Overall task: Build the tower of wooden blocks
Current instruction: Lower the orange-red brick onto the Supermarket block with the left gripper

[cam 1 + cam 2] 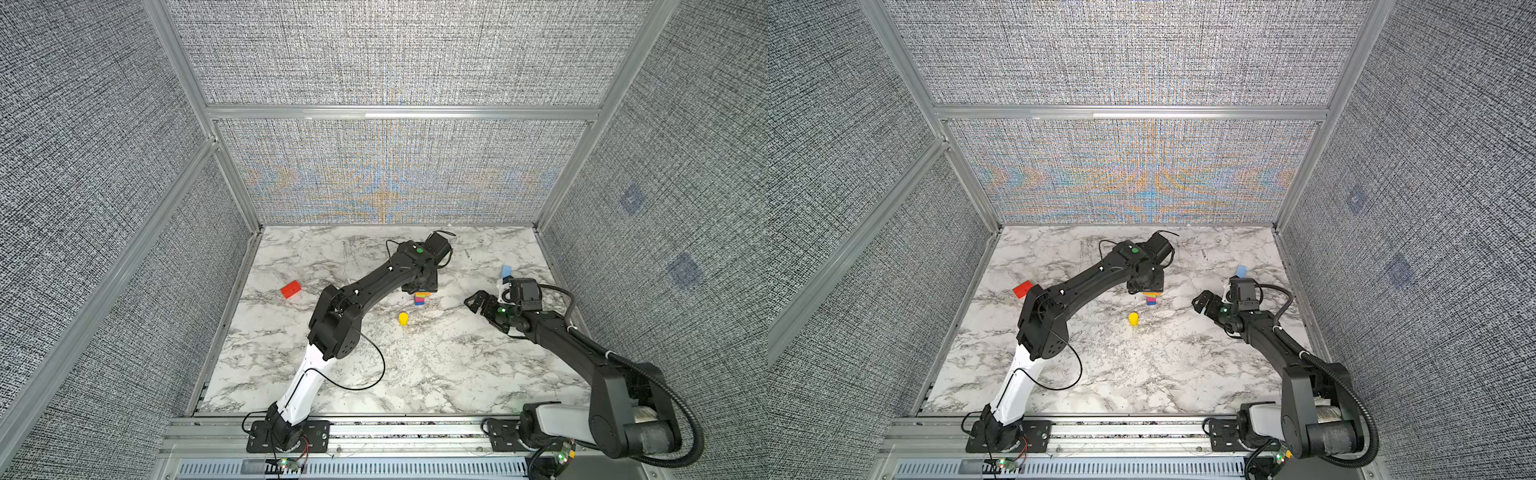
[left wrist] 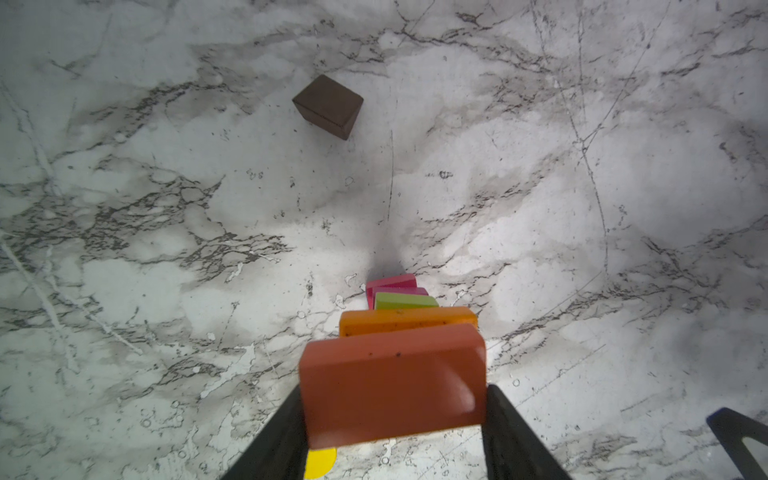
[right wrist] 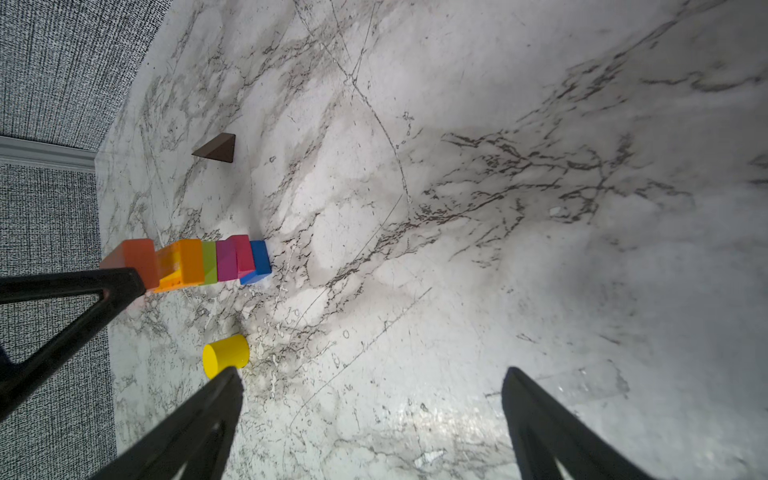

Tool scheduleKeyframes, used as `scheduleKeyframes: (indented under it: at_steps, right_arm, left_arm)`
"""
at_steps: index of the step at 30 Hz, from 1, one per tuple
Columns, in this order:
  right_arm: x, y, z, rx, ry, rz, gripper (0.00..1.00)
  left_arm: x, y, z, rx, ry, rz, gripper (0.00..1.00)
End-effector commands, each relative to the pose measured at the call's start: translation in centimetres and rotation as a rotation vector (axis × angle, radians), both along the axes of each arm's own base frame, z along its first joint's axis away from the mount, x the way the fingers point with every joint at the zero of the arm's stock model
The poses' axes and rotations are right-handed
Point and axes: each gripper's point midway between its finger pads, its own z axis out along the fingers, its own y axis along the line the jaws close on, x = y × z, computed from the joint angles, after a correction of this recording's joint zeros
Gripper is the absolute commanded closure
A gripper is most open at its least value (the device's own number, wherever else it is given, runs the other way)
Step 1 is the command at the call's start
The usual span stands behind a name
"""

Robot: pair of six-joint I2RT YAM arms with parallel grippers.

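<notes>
The tower stands mid-table: blue at the base, then pink, magenta, green and an orange slab. My left gripper is right above it, shut on an orange-red slab. That slab sits against the orange slab, a bit off-centre. My right gripper is open and empty to the right of the tower. Loose wood blocks lie around: a yellow cylinder, a dark brown block, a red block and a light blue block.
The marble table is closed in by grey textured walls on three sides. The red block lies far left near the wall. The light blue block sits just behind my right wrist. An aluminium rail runs along the front edge.
</notes>
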Motion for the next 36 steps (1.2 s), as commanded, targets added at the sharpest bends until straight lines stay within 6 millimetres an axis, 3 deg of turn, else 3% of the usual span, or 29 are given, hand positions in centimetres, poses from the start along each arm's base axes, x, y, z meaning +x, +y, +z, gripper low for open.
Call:
scheduleKeyframes:
  at_steps: [1, 36]
  right_arm:
    - [0.07, 0.17, 0.02, 0.005, -0.009, 0.011, 0.01]
    - [0.14, 0.36, -0.28, 0.014, -0.006, 0.021, 0.01]
  left_arm:
    - [0.03, -0.04, 0.01, -0.003, 0.005, 0.007, 0.51]
    - [0.21, -0.49, -0.75, 0.002, 0.019, -0.009, 0.45]
